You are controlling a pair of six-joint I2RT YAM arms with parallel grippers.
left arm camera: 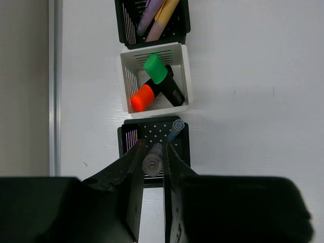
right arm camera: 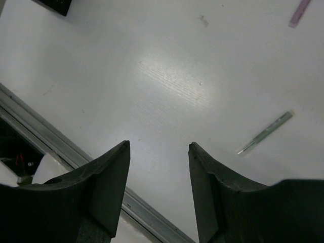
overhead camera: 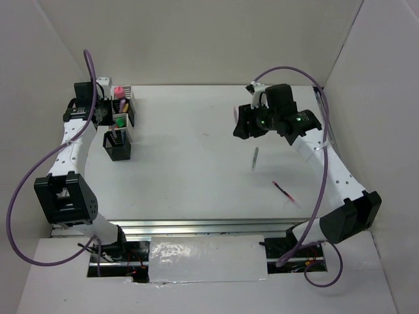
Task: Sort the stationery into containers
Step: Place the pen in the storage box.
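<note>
Stationery sits mostly in the mesh cups at the left of the desk (overhead camera: 196, 131). A green-capped marker (left arm camera: 156, 69) and an orange-capped marker (left arm camera: 142, 97) lie crossed in the white cup (left arm camera: 186, 76). A purple marker (left arm camera: 148, 17) and a yellow-orange highlighter (left arm camera: 166, 12) lean in a black cup (left arm camera: 182, 25) beside it. On its other side a blue pen (left arm camera: 177, 125) stands in another black cup (left arm camera: 183, 142). The left end effector (left arm camera: 152, 152) is clenched on a grey-capped pen (left arm camera: 151, 163), upright over that cup. The right end effector (right arm camera: 158, 147) hangs above the desk, fingers spread with nothing between them. A pale greenish pen (right arm camera: 266, 132), a red pen (overhead camera: 283, 190) and a pink pen (right arm camera: 300, 12) lie loose on the desk.
</note>
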